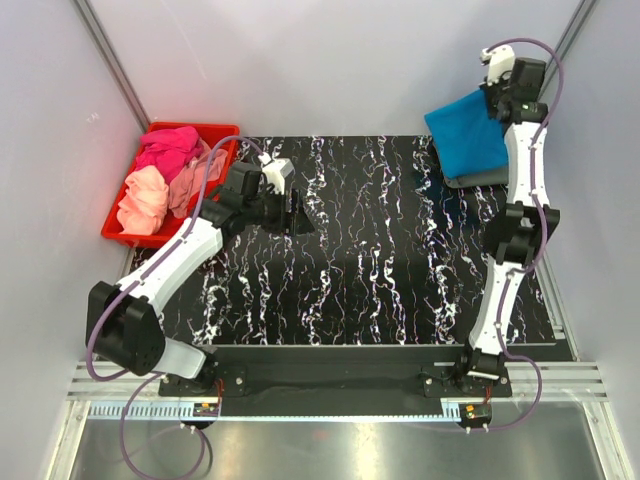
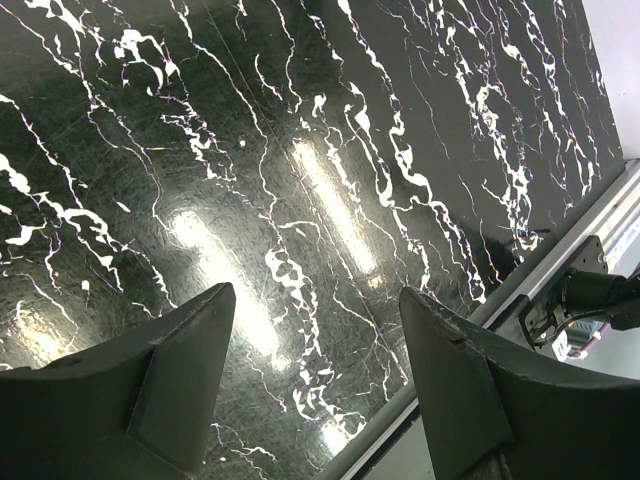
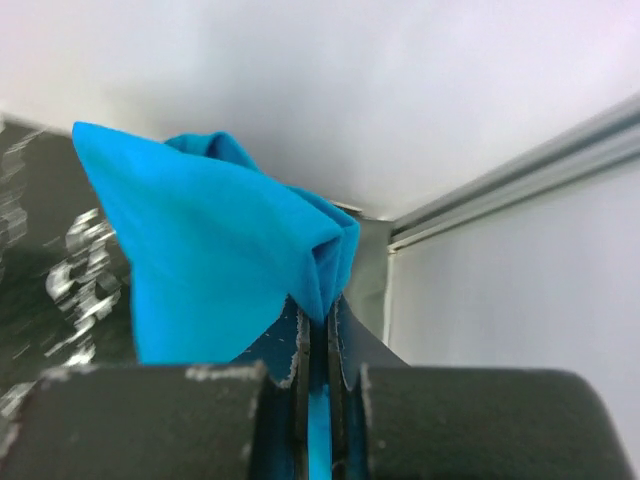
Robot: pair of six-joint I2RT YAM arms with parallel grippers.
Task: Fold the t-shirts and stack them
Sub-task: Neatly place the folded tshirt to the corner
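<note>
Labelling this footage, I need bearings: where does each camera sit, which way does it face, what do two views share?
Top external: above, behind the bases, looking down at the table and both arms.
Left wrist: on left arm, facing the table past the open left gripper.
Right wrist: on right arm, facing the far corner; right gripper shut on the blue t-shirt.
Shared by top and right wrist: that shirt.

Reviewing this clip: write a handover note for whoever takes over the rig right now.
Left gripper: open, empty, over the table.
Right gripper: shut on an edge of the blue shirt at the far right corner.
Done: the blue shirt lies on the dark grey shirt, so a stack is started.
Left: the hot pink shirt, peach shirt and salmon shirt lie crumpled in the red bin, not yet folded.
</note>
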